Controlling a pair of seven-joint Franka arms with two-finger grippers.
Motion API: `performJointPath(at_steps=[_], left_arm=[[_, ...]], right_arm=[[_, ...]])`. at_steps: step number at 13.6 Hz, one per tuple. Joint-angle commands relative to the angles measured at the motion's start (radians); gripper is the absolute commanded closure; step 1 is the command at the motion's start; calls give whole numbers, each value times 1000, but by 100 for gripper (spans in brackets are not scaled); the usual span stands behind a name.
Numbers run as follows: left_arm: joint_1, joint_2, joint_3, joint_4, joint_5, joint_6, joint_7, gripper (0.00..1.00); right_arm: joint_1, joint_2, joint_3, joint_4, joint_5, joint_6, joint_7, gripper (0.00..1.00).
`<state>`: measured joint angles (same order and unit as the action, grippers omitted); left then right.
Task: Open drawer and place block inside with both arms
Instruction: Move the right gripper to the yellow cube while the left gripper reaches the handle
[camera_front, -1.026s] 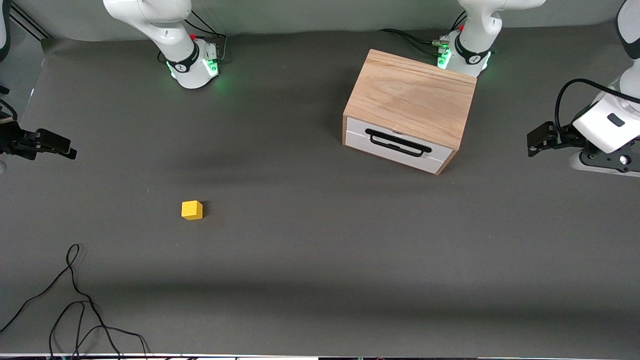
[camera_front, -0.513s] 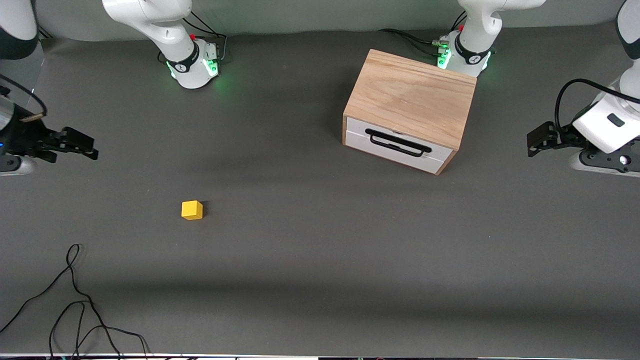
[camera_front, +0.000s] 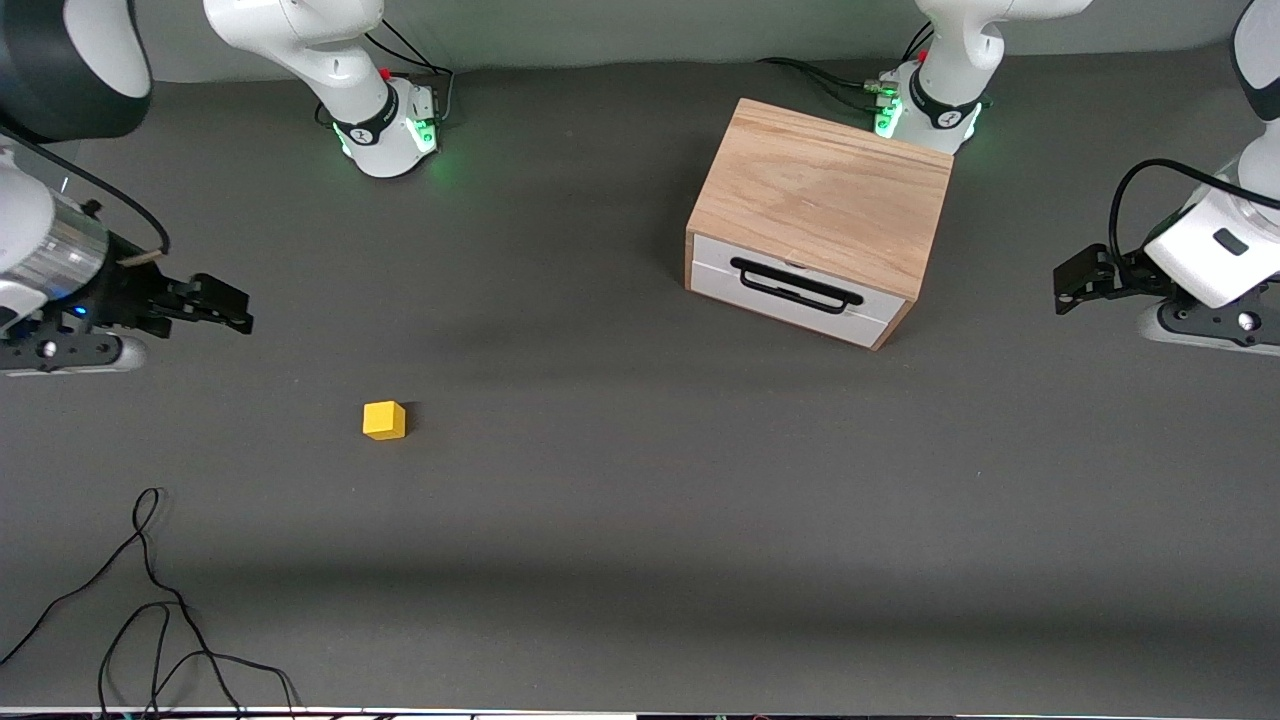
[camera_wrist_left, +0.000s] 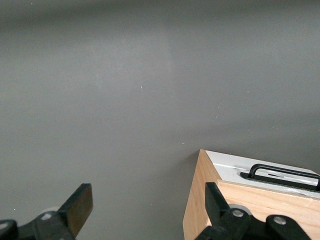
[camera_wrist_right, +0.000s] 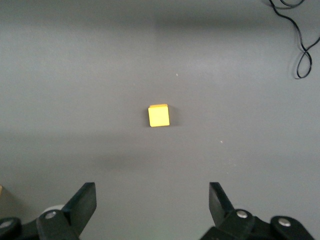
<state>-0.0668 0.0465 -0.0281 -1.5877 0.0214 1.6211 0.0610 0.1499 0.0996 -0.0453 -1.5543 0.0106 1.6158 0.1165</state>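
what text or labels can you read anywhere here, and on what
No readable text anywhere.
Right arm's base: a small dark mark on its black ring, too small to read.
Left arm's base: the same kind of mark, too small to read.
Block: plain yellow, no marking.
Cabinet and drawer: bare wood and white front, no label.
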Motion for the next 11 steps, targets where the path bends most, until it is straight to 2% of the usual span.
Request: performJointPath(at_steps=[1,4,10,11], left_arm=[[2,4,-1,11,-8,-9,-10,0],[1,4,-3,12,-8,-9,-13,0],[-1,4,-4,11,-8,-9,-10,1],[-2,4,-6,11,-8,-7,-10,8]], right_arm=[[37,55,-7,31,14,35,46,0],[51,110,-7,2,14,102,45,0],[48,150,-13,-258,15,447,45,0],[48,150,-15,-304,15,491,45,0]])
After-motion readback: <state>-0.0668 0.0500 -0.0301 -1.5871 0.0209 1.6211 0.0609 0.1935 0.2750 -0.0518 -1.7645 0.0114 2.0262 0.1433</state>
